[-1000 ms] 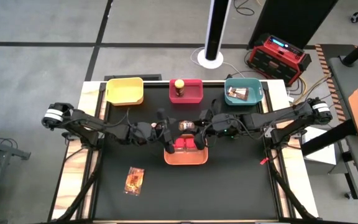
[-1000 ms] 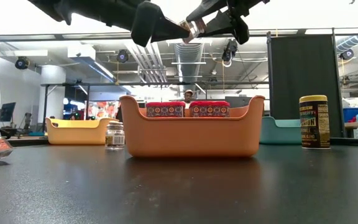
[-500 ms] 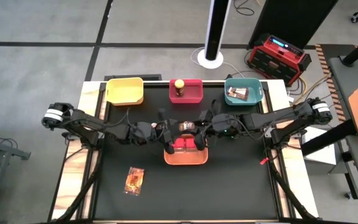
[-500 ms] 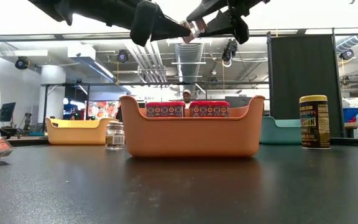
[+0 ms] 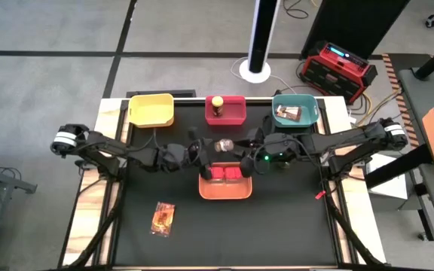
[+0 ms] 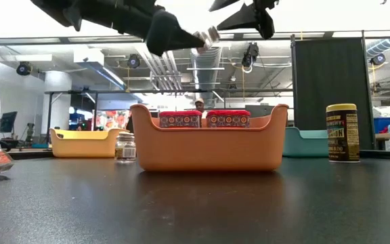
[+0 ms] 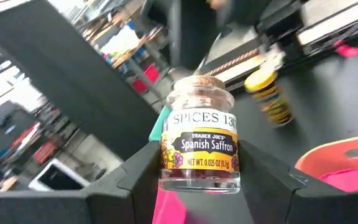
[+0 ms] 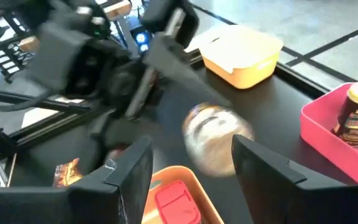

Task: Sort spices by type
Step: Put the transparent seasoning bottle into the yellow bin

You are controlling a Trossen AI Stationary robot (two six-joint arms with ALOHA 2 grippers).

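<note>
My left gripper hangs above the orange tray's far rim, shut on a clear shaker labelled saffron. My right gripper stands open just right of the shaker, clear of it. Two red tubs lie in the orange tray. A yellow-lidded jar stands in the red tray, and a second jar on the table. A packet lies in the teal tray, another packet on the mat. A second shaker stands on the table. My left gripper pinches the shaker's labelled body between its two fingers, one on each side. The fingers come in nearly level from the table's left. The shaker is lifted clear above the orange tray, its stoppered top pointing away from the gripper toward the right arm.
A yellow tray stands at the far left of the row of trays. Open mat lies at the near side around the loose packet. The room behind holds a red box and a white post base.
My right gripper has let go of the shaker, which both grippers held a second ago, and has drawn off a little, upward and toward the table's right. The shaker stays in my left gripper, clear of the tray.
</note>
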